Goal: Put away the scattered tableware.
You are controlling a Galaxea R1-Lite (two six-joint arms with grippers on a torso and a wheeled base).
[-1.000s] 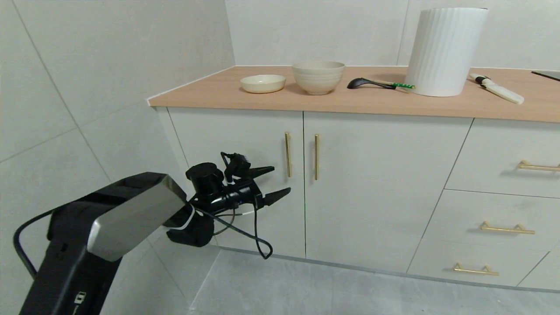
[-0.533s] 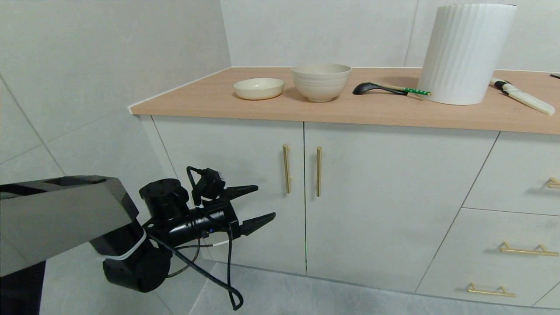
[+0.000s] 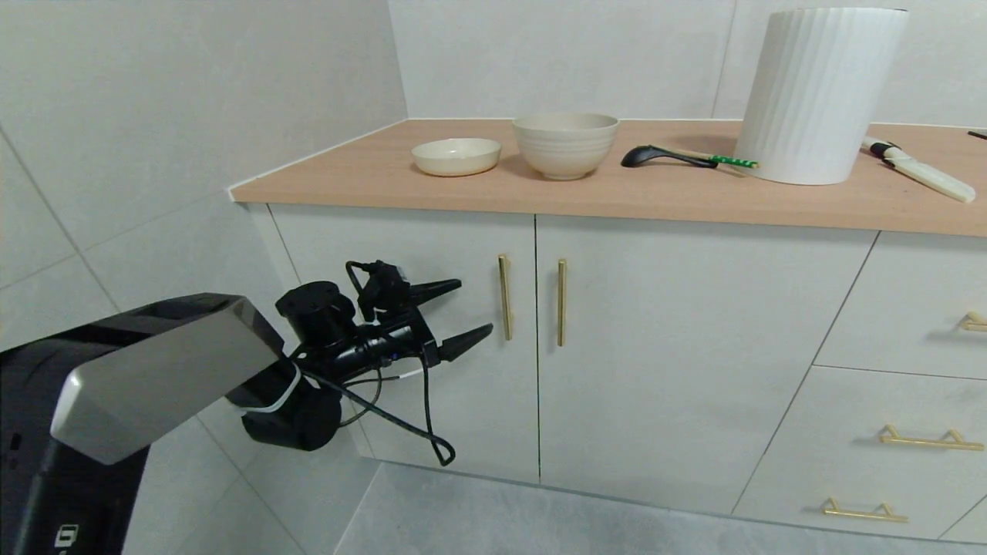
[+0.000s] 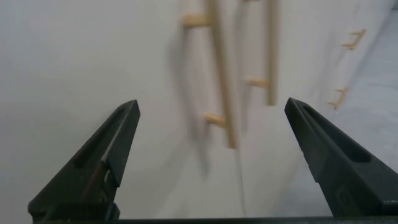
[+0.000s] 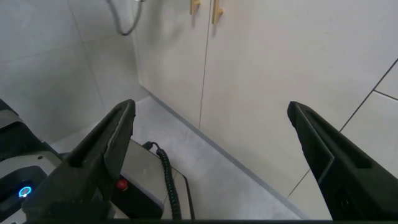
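Now left hand (image 3: 476, 306) raised, fingers apart; nearer door handle (image 3: 504, 297)

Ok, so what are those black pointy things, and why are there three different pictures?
The black pointy things are the robot's hands, called grippers. The big picture comes from a camera on the robot's head, looking at a kitchen cupboard. In it you can see the left gripper, open and empty, in front of a cupboard door, close to its gold door handle.

The two smaller pictures come from little cameras on the wrists, so each one looks out between its own two fingers. The right gripper is open and empty too, and faces the cupboard doors and the floor.

On the wooden counter are a small dish, a bigger bowl, a black ladle, a tall white ribbed pot and a pale utensil. Nothing is being held.
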